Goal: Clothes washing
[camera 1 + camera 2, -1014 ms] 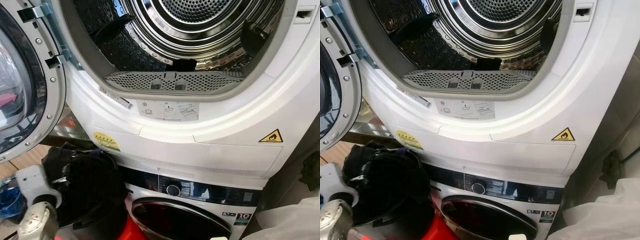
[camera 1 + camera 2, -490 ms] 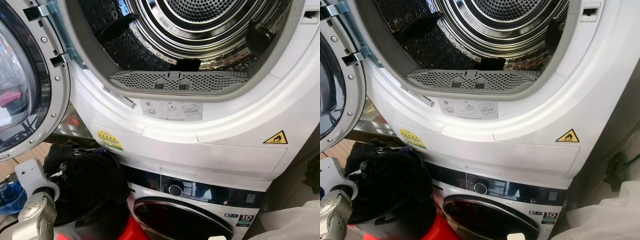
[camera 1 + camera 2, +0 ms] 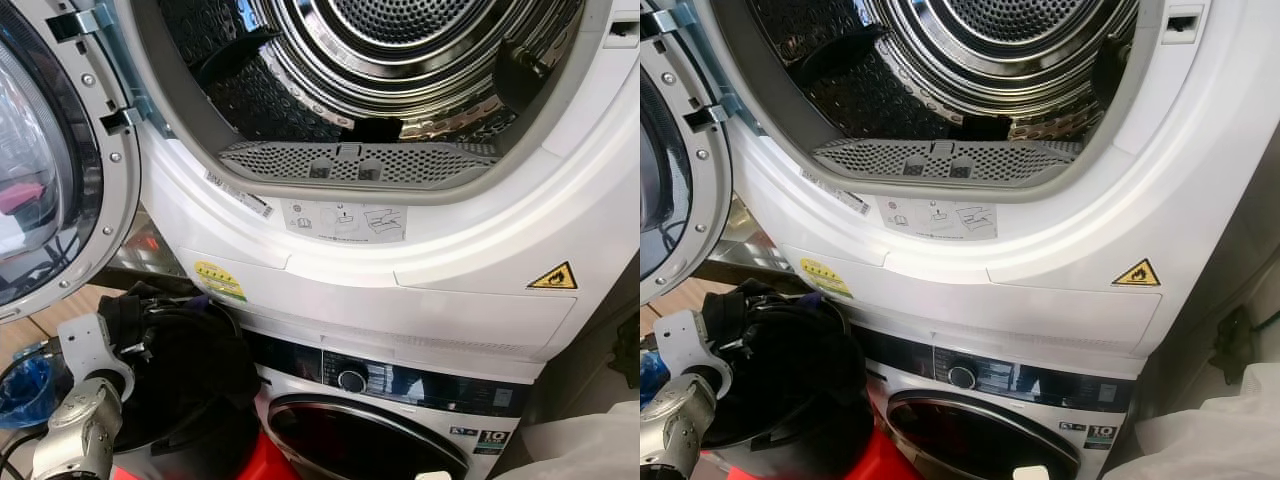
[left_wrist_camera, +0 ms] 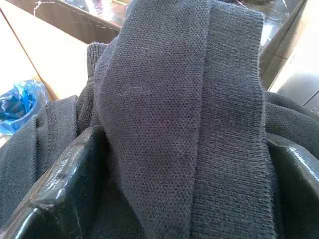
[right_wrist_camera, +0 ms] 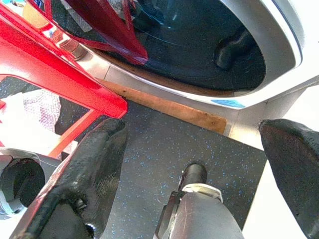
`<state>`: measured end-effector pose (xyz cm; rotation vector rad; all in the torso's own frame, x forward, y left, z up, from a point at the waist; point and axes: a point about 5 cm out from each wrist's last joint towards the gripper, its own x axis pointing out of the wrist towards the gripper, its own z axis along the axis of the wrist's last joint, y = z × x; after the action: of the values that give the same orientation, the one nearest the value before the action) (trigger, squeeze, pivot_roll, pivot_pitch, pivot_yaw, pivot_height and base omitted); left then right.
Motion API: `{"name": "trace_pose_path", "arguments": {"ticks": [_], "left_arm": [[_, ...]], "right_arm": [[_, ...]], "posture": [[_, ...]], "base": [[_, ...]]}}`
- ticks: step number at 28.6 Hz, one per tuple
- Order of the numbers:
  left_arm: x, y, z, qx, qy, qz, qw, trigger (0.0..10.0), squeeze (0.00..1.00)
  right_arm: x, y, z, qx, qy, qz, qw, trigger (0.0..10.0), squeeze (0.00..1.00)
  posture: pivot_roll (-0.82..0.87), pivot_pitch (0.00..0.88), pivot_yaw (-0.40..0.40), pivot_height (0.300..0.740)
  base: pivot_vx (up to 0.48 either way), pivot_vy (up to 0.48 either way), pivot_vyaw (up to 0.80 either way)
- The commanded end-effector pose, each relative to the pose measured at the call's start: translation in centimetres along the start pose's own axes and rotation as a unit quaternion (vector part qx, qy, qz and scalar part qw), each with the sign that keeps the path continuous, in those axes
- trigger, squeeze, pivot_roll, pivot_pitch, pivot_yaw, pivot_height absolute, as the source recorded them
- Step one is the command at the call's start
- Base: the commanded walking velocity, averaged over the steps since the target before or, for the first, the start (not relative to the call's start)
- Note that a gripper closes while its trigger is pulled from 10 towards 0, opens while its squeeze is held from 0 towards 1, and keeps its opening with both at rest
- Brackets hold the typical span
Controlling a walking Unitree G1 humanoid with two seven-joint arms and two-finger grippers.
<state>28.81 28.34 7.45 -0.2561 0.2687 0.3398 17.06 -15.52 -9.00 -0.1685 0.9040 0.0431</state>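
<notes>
dryer (image 3: pixel 420 250) stacked on washer (image 3: pixel 400 420); clothes bundle (image 3: pixel 190 360) left of washer

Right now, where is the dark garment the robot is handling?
The dark knit garment is bunched at the lower left of the head views, between the left gripper's open fingers, just below the open dryer door and left of the lower washer's control dial.

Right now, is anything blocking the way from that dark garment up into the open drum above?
Nothing visible does. The left gripper is open around the dark garment below the open drum; its door is swung aside to the left.
</notes>
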Motion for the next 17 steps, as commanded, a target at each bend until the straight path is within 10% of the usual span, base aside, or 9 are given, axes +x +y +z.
{"name": "trace_pose_path", "arguments": {"ticks": [1,8,9,10,11,17], "left_arm": [[-0.2,0.3,-1.2,0.004,0.03,0.009,1.0,10.0,0.0],[-0.2,0.4,-2.6,0.005,0.07,0.03,0.997,10.0,0.0],[-0.3,0.2,-2.7,0.005,0.07,0.029,0.997,4.6,0.0],[-0.3,0.2,-2.7,0.005,0.07,0.029,0.997,4.6,0.0],[-0.3,0.1,-2.7,0.004,0.068,0.028,0.997,0.0,0.0],[-0.3,-0.4,-2.2,0.004,0.048,0.026,0.998,0.0,0.0]], "right_arm": [[0.0,0.6,0.2,0.0,-0.003,0.009,1.0,10.0,0.0],[0.0,0.6,0.3,-0.004,-0.003,0.011,1.0,10.0,0.0],[0.1,0.6,0.3,-0.004,-0.003,0.011,1.0,10.0,0.0],[0.1,0.6,0.3,-0.004,-0.003,0.011,1.0,10.0,0.0],[0.1,0.6,0.3,-0.004,-0.004,0.011,1.0,10.0,0.0],[0.0,0.6,0.3,-0.004,-0.003,0.011,1.0,10.0,0.0]], "posture": [[-0.06,0.0,0.164,0.74],[-0.06,0.0,0.163,0.74],[-0.06,0.0,0.164,0.74],[-0.06,0.0,0.164,0.74],[-0.06,0.0,0.165,0.74],[-0.05,0.0,0.164,0.74]], "base": [[0.0,0.0,0.0],[0.0,0.0,0.0],[0.0,0.0,0.0],[0.0,0.0,0.0],[0.0,0.0,0.0],[0.0,0.0,0.0]]}}
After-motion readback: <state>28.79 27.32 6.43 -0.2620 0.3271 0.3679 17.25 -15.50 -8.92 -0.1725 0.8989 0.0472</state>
